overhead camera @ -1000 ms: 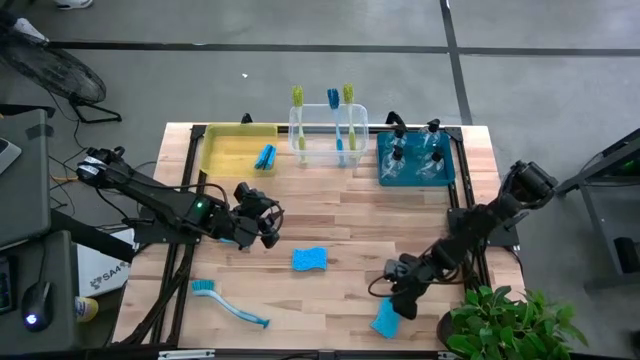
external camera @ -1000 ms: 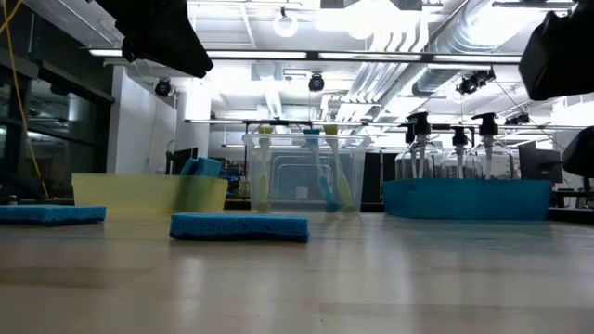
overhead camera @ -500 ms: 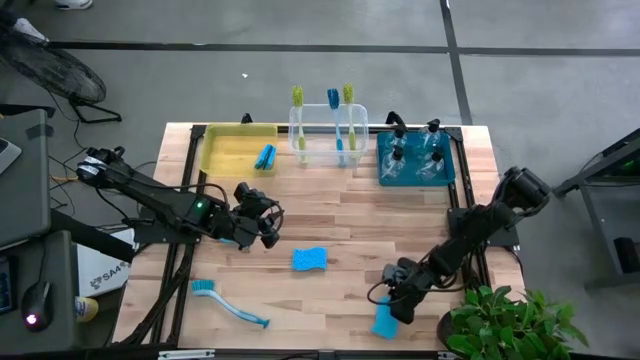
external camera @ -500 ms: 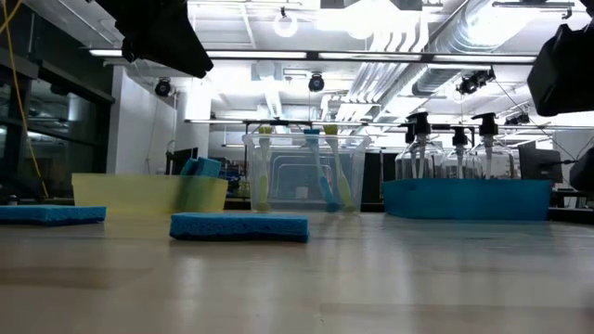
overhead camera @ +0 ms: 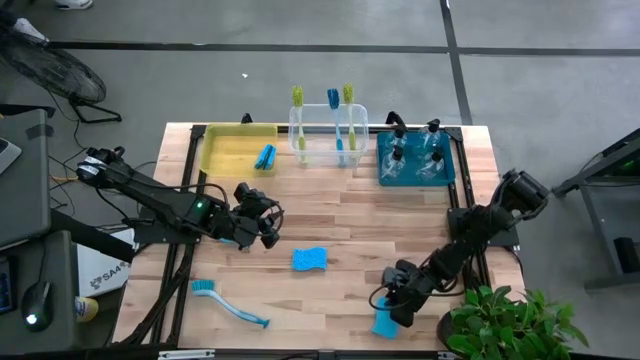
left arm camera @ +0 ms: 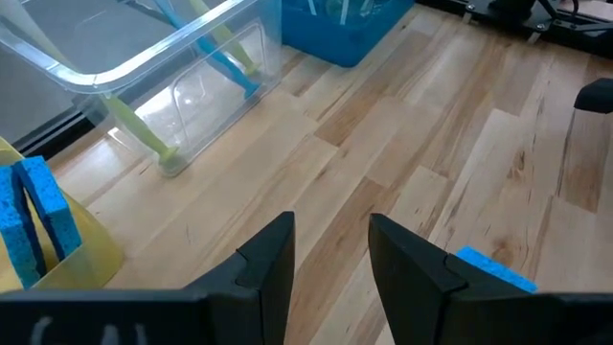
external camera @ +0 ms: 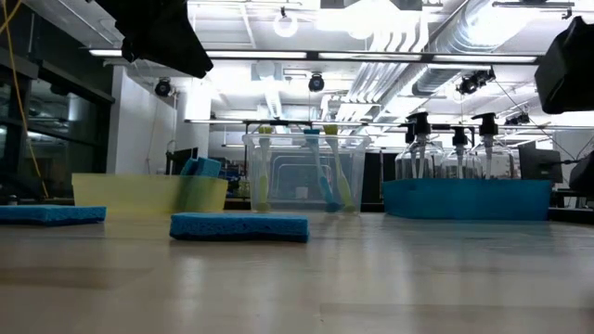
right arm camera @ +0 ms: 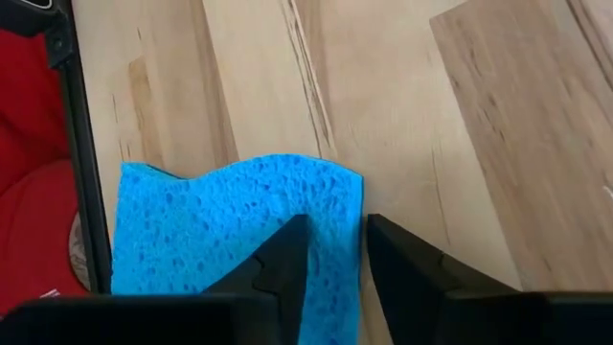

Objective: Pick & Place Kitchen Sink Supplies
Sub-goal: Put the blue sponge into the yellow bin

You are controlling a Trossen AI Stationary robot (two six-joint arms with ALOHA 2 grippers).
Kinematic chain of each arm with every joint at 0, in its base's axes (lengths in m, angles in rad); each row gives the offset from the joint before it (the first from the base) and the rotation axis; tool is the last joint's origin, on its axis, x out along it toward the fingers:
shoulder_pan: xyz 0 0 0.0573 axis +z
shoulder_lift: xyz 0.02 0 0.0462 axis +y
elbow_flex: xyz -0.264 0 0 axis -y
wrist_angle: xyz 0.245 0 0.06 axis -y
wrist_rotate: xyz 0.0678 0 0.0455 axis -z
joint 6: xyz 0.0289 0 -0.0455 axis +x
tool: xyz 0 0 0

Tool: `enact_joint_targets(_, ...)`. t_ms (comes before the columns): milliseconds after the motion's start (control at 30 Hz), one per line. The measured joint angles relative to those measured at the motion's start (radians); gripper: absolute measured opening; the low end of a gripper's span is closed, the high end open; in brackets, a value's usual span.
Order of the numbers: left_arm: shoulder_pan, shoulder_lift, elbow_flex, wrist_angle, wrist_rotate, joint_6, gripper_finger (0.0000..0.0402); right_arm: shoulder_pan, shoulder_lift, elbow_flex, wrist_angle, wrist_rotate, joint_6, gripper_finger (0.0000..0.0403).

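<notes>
The right gripper (overhead camera: 388,312) is low over a sponge (right arm camera: 235,240) at the table's (overhead camera: 400,215) near edge. Its fingers (right arm camera: 278,264) straddle the sponge's edge, narrowed on it; a firm clamp cannot be told. The wrist view shows this straddle; from above the arm hides it. The left gripper (left arm camera: 330,259) hovers slightly parted, holding nothing, a second sponge (left arm camera: 493,270) just ahead.

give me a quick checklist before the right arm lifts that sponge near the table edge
1. Right end effector over the sponge: ok.
2. Fingers pinching the sponge's edge: cannot tell; a narrow gap shows between them.
3. Sponge close to the table edge: not ok, it could slip off.
4. Yellow bin has room; two sponges already inside: ok.
5. Left end effector waits mid-table, empty: ok.
</notes>
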Motion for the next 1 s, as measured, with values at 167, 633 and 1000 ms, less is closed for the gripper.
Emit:
enact_joint_targets(167,0.0,0.0,0.0,0.0,0.0,0.0,0.0131,0.01,0.001,-0.001,-0.004,0.011,0.0,0.0061)
enact_joint_targets(633,0.0,0.0,0.0,0.0,0.002,-0.003,0.0131,0.011,0.003,0.003,0.006,0.166,-0.08,0.0002)
enact_joint_targets(1000,0.001,0.013,0.0,0.042,0.003,-0.006,0.0131,-0.01,0.005,0.134,-0.16,0.547,-0.408,0.0001)
